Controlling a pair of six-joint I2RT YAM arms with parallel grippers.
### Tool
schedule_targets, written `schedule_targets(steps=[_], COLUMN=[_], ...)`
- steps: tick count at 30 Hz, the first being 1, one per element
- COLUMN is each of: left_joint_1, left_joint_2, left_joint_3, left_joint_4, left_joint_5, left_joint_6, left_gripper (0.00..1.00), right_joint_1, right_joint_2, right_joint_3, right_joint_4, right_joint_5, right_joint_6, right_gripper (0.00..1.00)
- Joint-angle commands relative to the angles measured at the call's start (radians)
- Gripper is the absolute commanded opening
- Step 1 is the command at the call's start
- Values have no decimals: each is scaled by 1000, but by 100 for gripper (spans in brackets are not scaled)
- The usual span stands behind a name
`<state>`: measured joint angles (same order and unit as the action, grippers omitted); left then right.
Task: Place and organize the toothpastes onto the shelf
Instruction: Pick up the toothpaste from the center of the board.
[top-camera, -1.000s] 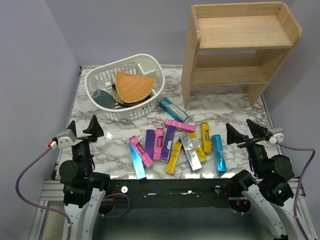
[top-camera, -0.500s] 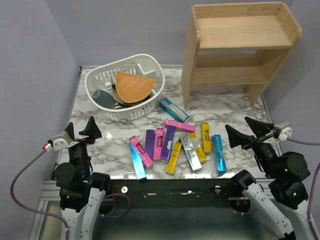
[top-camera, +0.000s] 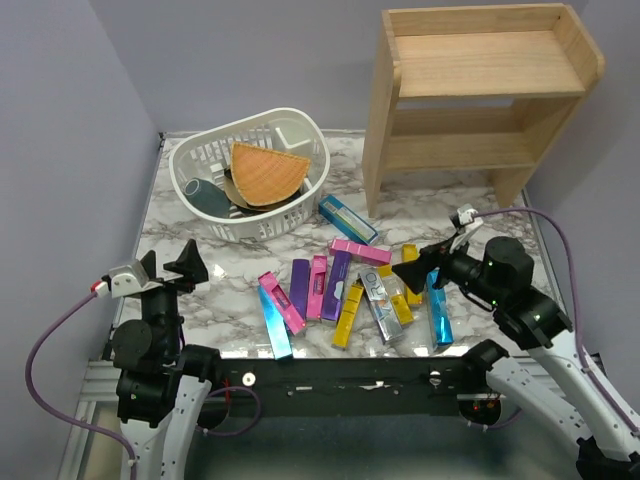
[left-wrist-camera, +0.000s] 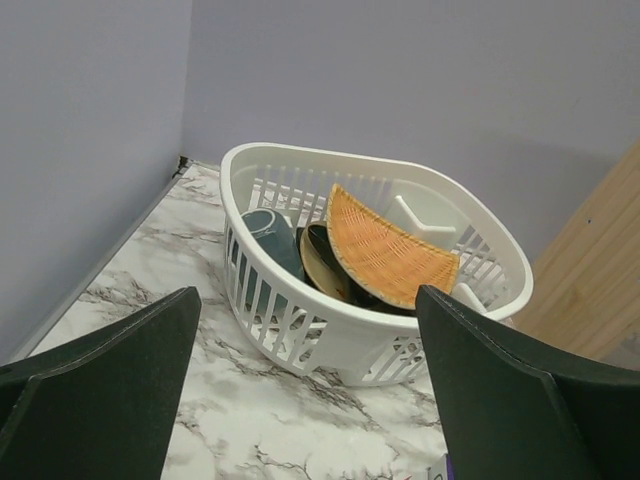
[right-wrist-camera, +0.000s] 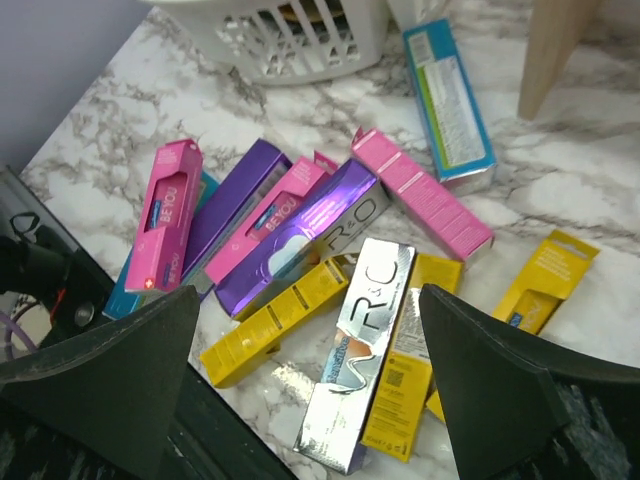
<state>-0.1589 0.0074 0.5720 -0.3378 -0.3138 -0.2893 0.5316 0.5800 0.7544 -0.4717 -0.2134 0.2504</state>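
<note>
The right gripper and left gripper are held spread, empty. The toothpaste cartons are judged light, stiff, slick and crushable, best pinched mid-length across the narrow sides.

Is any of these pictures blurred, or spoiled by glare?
Top external: sharp, with even light and soft shadows. Right wrist: the print is readable, with some glare on the silver carton. Left wrist: the basket is sharp, without glare.
</note>
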Motion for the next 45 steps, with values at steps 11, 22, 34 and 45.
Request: schedule_targets(steps=[11,22,34,45], left_joint_1=[5,5,5,5], left_joint_2=[203,177,177,174], left_joint_3=[34,14,12,14], left_joint_4=[-115,-109,-115,-118], left_joint_5=[39,21,25,25], left_joint_6=[-37,-33,-36,-36], left_gripper=[99,99,99,99], right_joint_1=[558,853,1019,1019], right_joint_2=[233,510,837,1029], right_joint_3=[-345,-322,-129,2], right_joint_4=[726,999,912,826], right_joint_5=[363,686,934,908], right_joint_6=[86,46,133,153], right_gripper=[100,100,100,98])
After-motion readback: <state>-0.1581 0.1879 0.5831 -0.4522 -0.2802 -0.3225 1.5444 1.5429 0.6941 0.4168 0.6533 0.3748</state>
